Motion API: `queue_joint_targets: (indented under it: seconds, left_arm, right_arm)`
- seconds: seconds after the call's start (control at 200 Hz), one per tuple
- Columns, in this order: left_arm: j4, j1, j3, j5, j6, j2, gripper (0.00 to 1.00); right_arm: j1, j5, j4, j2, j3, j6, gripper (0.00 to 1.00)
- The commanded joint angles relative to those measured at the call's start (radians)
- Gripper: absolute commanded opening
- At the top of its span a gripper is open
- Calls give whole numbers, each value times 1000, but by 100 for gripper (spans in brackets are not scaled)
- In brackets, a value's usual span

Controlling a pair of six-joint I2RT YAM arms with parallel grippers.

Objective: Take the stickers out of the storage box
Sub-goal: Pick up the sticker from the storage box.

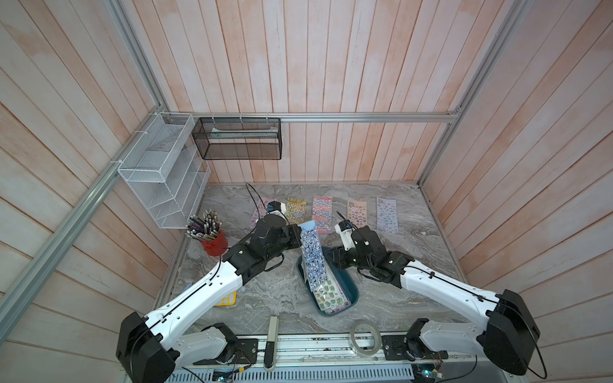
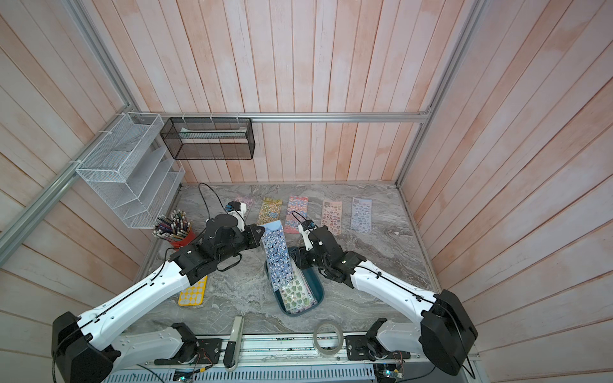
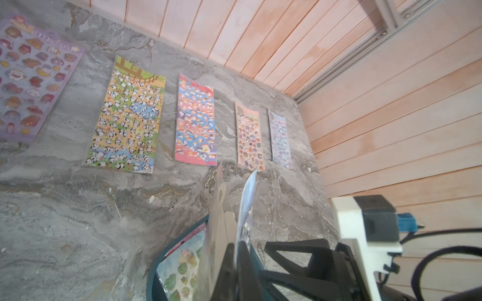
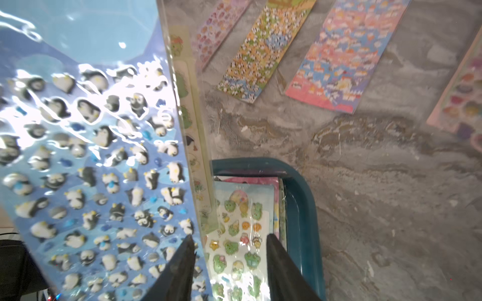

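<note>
- Pinching the top end of a long blue penguin sheet (image 1: 311,258) in a glossy clear sleeve, the left gripper (image 1: 297,233) has its jaws clamped tight on it. The sheet hangs slanted, its lower end down inside the box.
- That shallow dark teal plastic storage box (image 1: 352,293) sits on the grey marble-patterned tabletop (image 1: 265,298), towards the front, between the two arms.
- From the left wrist, a second pale sheet (image 3: 220,221) stands up just beside the blue one. I cannot tell whether the jaws have that one too.
- More stickers lie stacked flat in the box, topmost a frog sheet (image 4: 240,234) of small green figures.
- The right gripper (image 4: 229,239) hovers over the box with its jaws partly apart and nothing between them. One fingertip is just beside the penguin sheet's edge, the other near the box wall.
- Along the far side of the table lie a yellow-green panda sheet (image 1: 296,209), a pink-and-blue sheet (image 1: 321,214), a peach sheet (image 1: 357,214) and a lilac sheet (image 1: 387,214). They lie flat, side by side and apart, with a purple sheet (image 3: 28,78) at the row's left end.
- Off to the left stands a red cup of pencils (image 1: 214,243), well apart from the box.
</note>
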State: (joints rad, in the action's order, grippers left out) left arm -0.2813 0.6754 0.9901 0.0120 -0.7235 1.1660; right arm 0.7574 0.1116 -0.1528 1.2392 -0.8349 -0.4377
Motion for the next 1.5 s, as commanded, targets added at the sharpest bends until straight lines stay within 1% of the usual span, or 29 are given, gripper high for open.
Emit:
queue_joint_targets:
  seconds: [0.0,0.05,0.11,0.22,0.325,0.465,0.545,0.745,0.85,0.98,1.055,1.185,1.3,1.305,1.35,1.36,1.37,1.375,1.385,1.425,1.46,1.495]
  left_arm:
    - [132,-28,-21,-134,58,-42,0]
    - [153,-41,-23,-165,59,-53,0]
    - [181,-63,-29,-206,53,-65,0]
    - [215,-102,-40,-268,31,-74,0]
    - [259,-132,-61,-340,-8,-74,0]
    - [305,-148,-94,-410,-65,-59,0]
    - [338,-151,-121,-430,-94,-57,0]
    - [394,-154,-161,-469,-151,-48,0]
    - [425,-154,-198,-481,-190,-46,0]
    - [488,-154,-270,-487,-244,-54,0]
    - [496,-154,-296,-480,-255,-54,0]
    - [497,-154,-339,-456,-271,-55,0]
    - [536,-150,-405,-428,-304,-63,0]
    - [540,-149,-407,-427,-307,-64,0]
    - [562,-146,-434,-414,-322,-66,0]
    - [565,-144,-440,-409,-326,-66,0]
    - [568,-142,-445,-404,-329,-66,0]
    - [570,-141,-447,-403,-330,-66,0]
    - [573,-138,-451,-397,-333,-66,0]
    - [583,-126,-465,-373,-340,-66,0]
    - [589,-109,-477,-347,-347,-63,0]
    - [592,-94,-482,-324,-349,-61,0]
  right_arm:
    - [-42,118,-44,-22,-25,101,49]
    - [-62,230,6,-43,-20,113,53]
    - [-74,313,43,-58,-27,118,57]
    - [-93,372,62,-66,-46,125,58]
    - [-134,446,79,-61,-55,119,58]
    - [-190,546,86,-43,-58,94,57]
    - [-200,598,106,-32,-41,73,56]
    - [-202,684,197,12,21,-1,56]
    - [-201,733,236,31,45,-32,52]
    - [-201,757,257,32,76,-50,50]
    - [-202,767,266,27,91,-61,48]
    - [-202,760,262,16,122,-80,42]
    - [-202,712,222,33,142,-89,37]
    - [-202,708,222,35,145,-91,33]
    - [-202,700,233,45,159,-105,25]
    - [-202,702,240,49,163,-111,21]
    - [-202,703,243,52,164,-113,20]
    - [-201,703,248,55,168,-118,18]
    - [-202,704,250,58,169,-121,17]
    - [-202,702,268,77,180,-144,6]
    - [-201,705,281,96,184,-156,0]
    - [-201,703,285,112,185,-164,0]
